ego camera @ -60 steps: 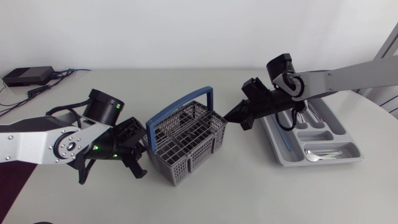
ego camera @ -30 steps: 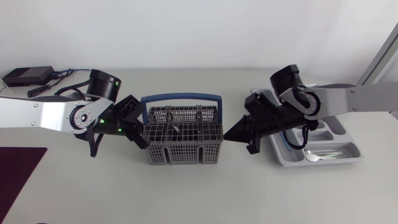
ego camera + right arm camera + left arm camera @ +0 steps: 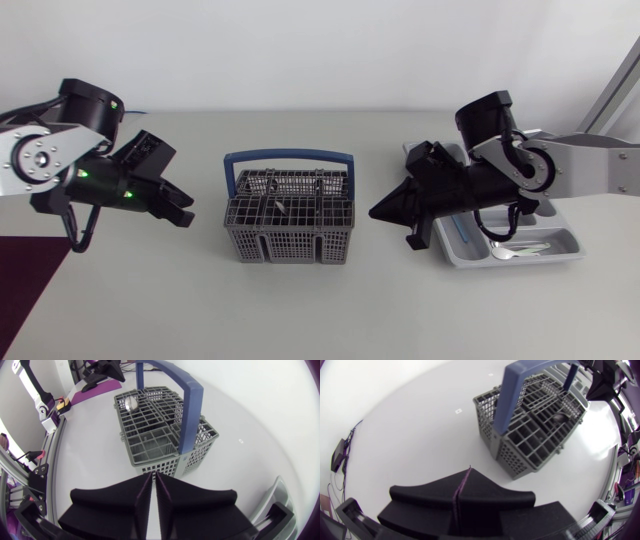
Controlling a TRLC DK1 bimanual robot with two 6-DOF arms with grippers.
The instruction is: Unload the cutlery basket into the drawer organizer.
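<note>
The grey cutlery basket (image 3: 288, 228) with a blue handle (image 3: 288, 157) stands square in the middle of the table. A metal piece of cutlery (image 3: 280, 207) lies inside it, showing as a spoon bowl (image 3: 131, 403) in the right wrist view. My left gripper (image 3: 186, 214) hangs shut and empty to the left of the basket (image 3: 535, 425), a clear gap away. On the opposite side my right gripper (image 3: 376, 212) points at the basket (image 3: 160, 430), shut with nothing in it. The grey drawer organizer (image 3: 560, 238) lies at the right, behind the right arm, with a spoon (image 3: 515, 250) in its front compartment.
A dark purple mat (image 3: 25, 275) covers the front left corner. The right arm's forearm crosses over the organizer's left side. White tabletop (image 3: 300, 310) stretches in front of the basket.
The basket was turned from askew to square on the table. My left gripper has since drawn back to the left, away from it. The right gripper has risen slightly, staying close by.
</note>
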